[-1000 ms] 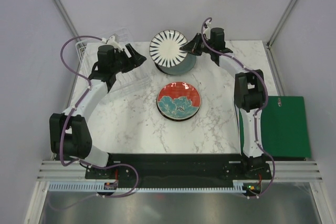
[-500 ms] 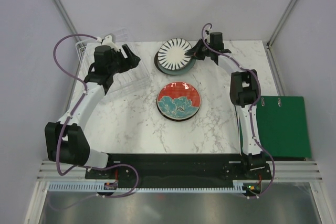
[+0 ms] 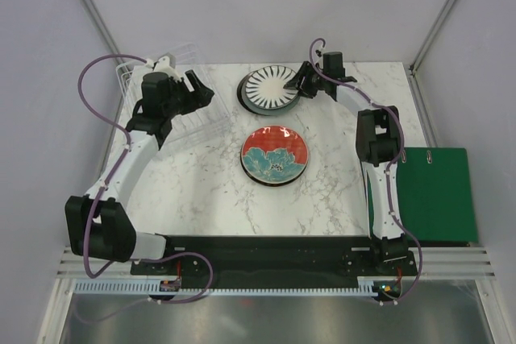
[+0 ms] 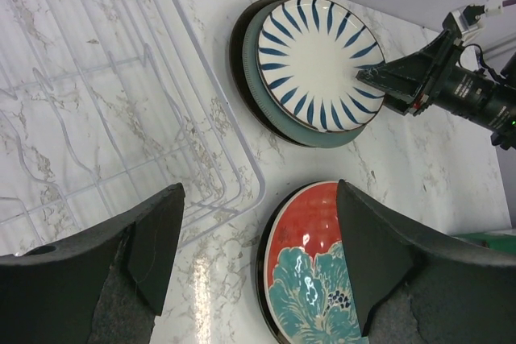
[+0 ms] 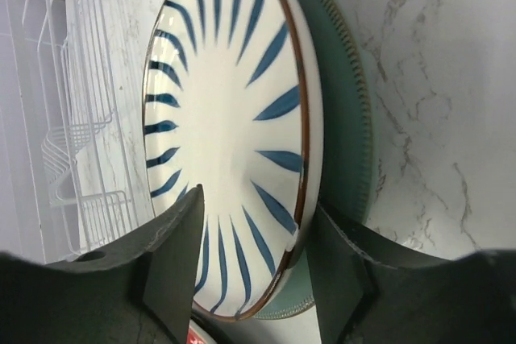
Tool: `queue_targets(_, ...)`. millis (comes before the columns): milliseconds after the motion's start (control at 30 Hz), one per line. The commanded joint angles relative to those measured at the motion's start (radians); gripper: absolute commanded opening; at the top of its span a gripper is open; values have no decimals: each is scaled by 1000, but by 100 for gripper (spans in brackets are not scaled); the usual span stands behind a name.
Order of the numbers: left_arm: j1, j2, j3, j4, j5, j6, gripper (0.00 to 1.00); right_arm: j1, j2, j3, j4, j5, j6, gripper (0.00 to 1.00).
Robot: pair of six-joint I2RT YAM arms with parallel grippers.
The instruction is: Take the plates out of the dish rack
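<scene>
Two arms on our marble table (image 3: 201, 191), so we'll place everything off the dish rack (image 4: 97, 118), the white wire thing on a clear tray at the far left corner. Well off to the rack's right, past all the plates, lies a flat green board (image 3: 431, 191).

Just right of the rack sits a stack. The white plate with dark radial stripes (image 4: 318, 62) is on top, a grey-teal plate (image 4: 274, 118) is under it, and a darker rim (image 4: 235, 46) peeks out below that. We can't tell from these views what that bottom one looks like. Closer to the arm bases than the stack, also right of the rack and apart from it, the red plate with teal flowers (image 3: 275, 155) lies on a dark plate.

Our left gripper (image 4: 258, 199) hovers over the rack's right-hand edge, fingers spread wide with nothing between them. Our right gripper (image 5: 254, 223) is at the striped plate's rim on the side away from the rack, a finger on either side of the edge. It's opening to let go, not squeezing.
</scene>
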Motion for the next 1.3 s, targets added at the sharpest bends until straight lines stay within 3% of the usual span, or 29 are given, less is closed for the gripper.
queue_targets(0, -3, -48, -11, -18, 15, 23, 82, 4, -97, -15, -17, 9, -48, 59)
queue_targets(400, -3, -94, -29, -44, 20, 26, 82, 10, -175, 44, -279, 170, -257, 80)
queue_targets(467, -3, -103, -34, -46, 17, 28, 82, 10, -184, 39, -283, 178, -271, 98)
queue_targets(633, -3, -126, -40, -61, 9, 54, 85, 13, -259, -25, -296, 259, -324, 98)
queue_targets(667, -3, -143, -43, -63, 9, 62, 96, 16, -284, -48, -293, 282, -338, 98)
queue_targets(700, -3, -155, -47, -67, 11, 74, 100, 18, -346, -108, -284, 302, -354, 98)
queue_targets(1000, -6, -371, -127, -80, 20, 83, 100, 81, -901, -647, -146, 603, -466, 98)
queue_targets(1100, -12, -445, -155, -96, -26, 135, 100, 107, -1043, -782, -125, 644, -484, 98)
queue_targets(1267, -19, -614, -181, -173, -242, 218, 100, 150, -1204, -941, -91, 715, -469, 98)
